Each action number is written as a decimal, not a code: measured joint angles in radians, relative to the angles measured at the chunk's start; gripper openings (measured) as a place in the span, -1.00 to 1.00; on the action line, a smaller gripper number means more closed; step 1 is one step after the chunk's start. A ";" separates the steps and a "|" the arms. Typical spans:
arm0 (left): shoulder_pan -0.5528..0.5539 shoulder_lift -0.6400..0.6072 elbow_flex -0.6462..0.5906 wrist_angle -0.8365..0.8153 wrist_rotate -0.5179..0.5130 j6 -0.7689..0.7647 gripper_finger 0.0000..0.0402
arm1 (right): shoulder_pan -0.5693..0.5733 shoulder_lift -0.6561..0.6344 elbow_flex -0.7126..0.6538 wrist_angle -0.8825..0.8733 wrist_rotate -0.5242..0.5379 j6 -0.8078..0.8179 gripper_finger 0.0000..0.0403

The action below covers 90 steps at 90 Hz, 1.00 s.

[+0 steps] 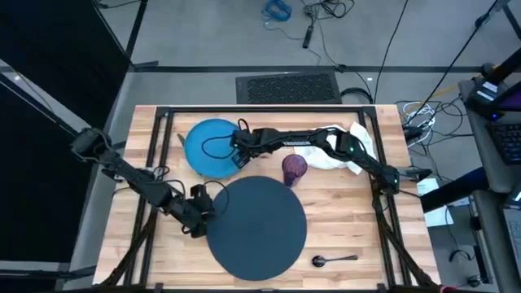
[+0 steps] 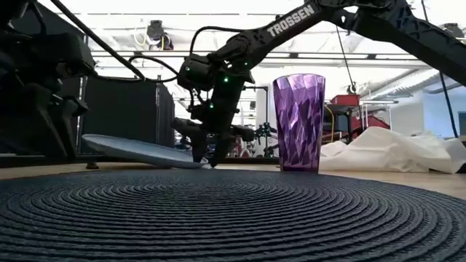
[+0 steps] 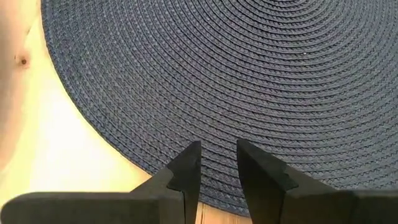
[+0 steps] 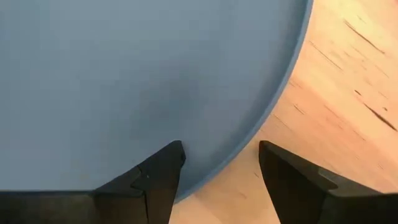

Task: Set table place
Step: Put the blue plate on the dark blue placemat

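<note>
The dark slate-blue charger (image 1: 260, 228) lies flat at the near middle of the table (image 1: 346, 213). My left gripper (image 1: 198, 213) stands open with a narrow gap over the charger's left rim (image 3: 155, 168). The bright blue plate (image 1: 207, 146) lies at the far left and looks tilted in the low view (image 2: 131, 149). My right gripper (image 4: 221, 152) is open astride the plate's near right rim (image 4: 273, 118), one finger above the plate and one above the wood. The purple cup (image 1: 294, 168) stands upright right of the plate. My left gripper points down at the charger's left rim, both fingers above the weave; I cannot tell whether they touch it. My right gripper comes from above with the plate's rim between its fingers (image 2: 198, 151); I cannot tell whether either finger touches the plate.
A white napkin (image 1: 350, 146) lies crumpled at the far right under the right arm. A dark spoon (image 1: 334, 260) rests near the front edge, right of the charger. Bare wood shows right of the charger.
</note>
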 joint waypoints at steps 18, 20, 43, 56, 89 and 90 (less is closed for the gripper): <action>0.000 0.000 0.000 0.000 0.000 0.000 -0.57 | 0.001 0.001 0.000 0.014 -0.006 -0.031 -0.49; 0.000 0.000 0.000 0.000 0.000 0.000 -0.57 | 0.001 0.001 0.000 0.018 -0.006 -0.038 -0.54; 0.000 0.000 0.000 -0.005 0.000 0.001 -0.57 | 0.000 -0.003 0.000 0.034 -0.002 -0.102 -0.97; 0.000 0.000 0.000 -0.005 0.000 0.001 -0.57 | -0.002 -0.023 -0.004 0.018 -0.011 -0.114 -1.00; -0.012 0.000 0.000 -0.006 0.000 0.004 -0.57 | -0.023 -0.113 -0.004 -0.134 -0.010 -0.156 -1.00; -0.013 0.000 0.000 -0.007 0.000 0.004 -0.57 | -0.023 -0.115 -0.004 -0.140 -0.010 -0.157 -1.00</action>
